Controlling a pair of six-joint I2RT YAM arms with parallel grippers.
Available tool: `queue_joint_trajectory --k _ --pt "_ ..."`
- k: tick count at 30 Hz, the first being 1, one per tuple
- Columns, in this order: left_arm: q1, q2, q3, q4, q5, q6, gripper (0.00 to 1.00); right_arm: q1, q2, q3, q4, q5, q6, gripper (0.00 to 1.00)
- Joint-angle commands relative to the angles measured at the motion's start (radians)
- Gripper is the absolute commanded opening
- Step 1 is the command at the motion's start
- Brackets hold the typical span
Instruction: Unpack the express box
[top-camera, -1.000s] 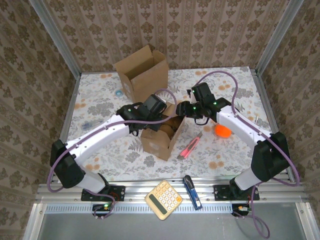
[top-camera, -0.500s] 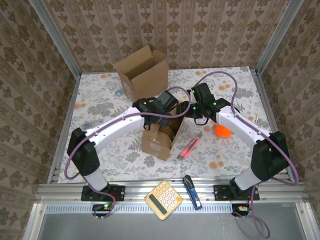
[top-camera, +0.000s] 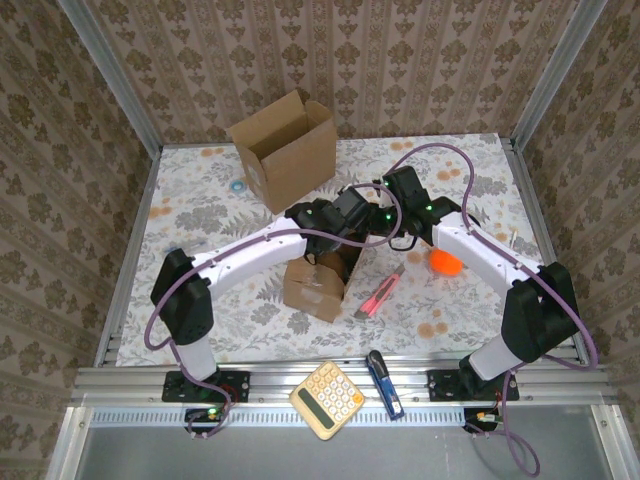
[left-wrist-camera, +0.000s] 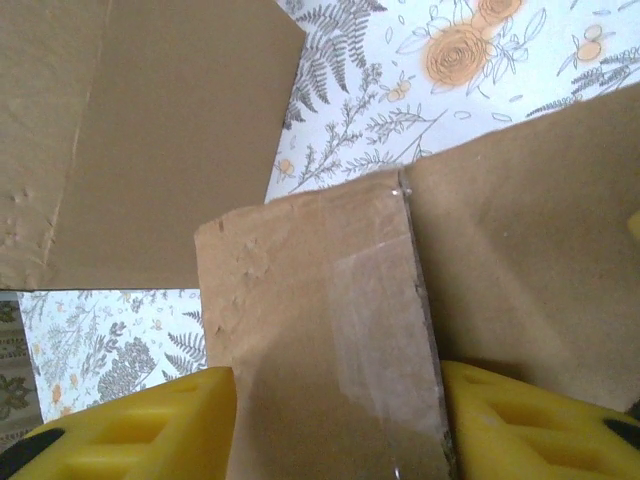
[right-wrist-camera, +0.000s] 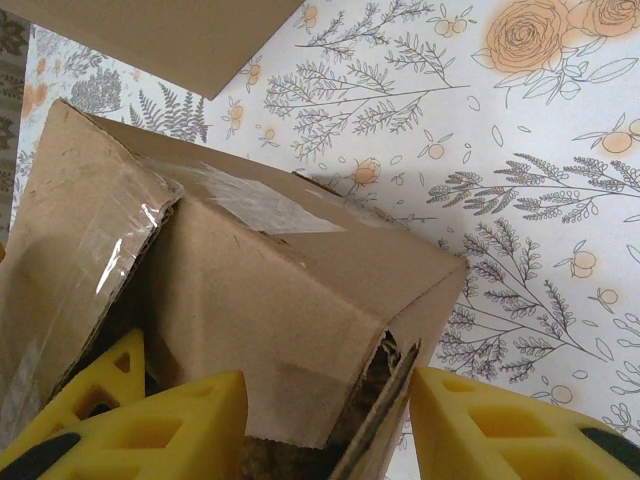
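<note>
Nearest me, the calculator (top-camera: 326, 399) and a blue tool (top-camera: 384, 383) lie side by side at the near edge, where they were a second ago. Just beyond, on the table (top-camera: 200, 215), the red cutter (top-camera: 379, 293) lies slantwise beside the right side of the express box (top-camera: 312, 286), unmoved.

The express box stands mid-table, open and tipped, and it leans about as much as a second ago; then I could see brown stuff in its mouth, now the opening is dark under my arms.

My left hand (left-wrist-camera: 335, 400) has swung rightward across the box since then and now sits close beside my right hand (right-wrist-camera: 325, 400). Its yellow fingers (left-wrist-camera: 130, 425) stand apart with a taped cardboard flap (left-wrist-camera: 320, 330) between them (I cannot tell whether they press it). My right hand has barely moved; its fingers (right-wrist-camera: 510, 430) are parted on either side of the box's torn upper corner, and there too I cannot tell whether it has a hold.

Right of the hands lies the orange ball (top-camera: 446, 262), in place as before. Farther back a second open carton (top-camera: 285, 148) stands upright, a small blue ring (top-camera: 238, 185) near its left side, both unchanged
</note>
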Motion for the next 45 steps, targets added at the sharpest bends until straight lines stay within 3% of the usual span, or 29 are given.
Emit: queue_joint_trajectory --k 1,5,8,14,27,45 --pt "-0.007 0.002 0.019 0.05 -0.061 0.055 0.5 0.0 0.015 -0.013 -0.006 -0.042 -0.024 0.45" --pt "-0.008 0.015 0.016 0.076 -0.072 0.085 0.44 0.002 0.022 -0.014 0.002 -0.046 -0.021 0.45" --pt "-0.008 0.027 0.012 0.095 -0.082 0.105 0.35 0.002 0.026 -0.019 0.005 -0.045 -0.018 0.45" --pt "-0.008 0.03 0.009 0.099 -0.094 0.114 0.0 0.005 0.046 -0.022 0.014 -0.012 0.013 0.44" --pt "0.017 -0.101 -0.041 0.124 0.01 0.063 0.0 0.011 0.125 -0.033 0.045 0.072 0.072 0.36" --pt "0.193 -0.375 -0.204 0.175 0.266 -0.091 0.0 0.01 0.151 -0.056 0.011 0.126 0.076 0.29"
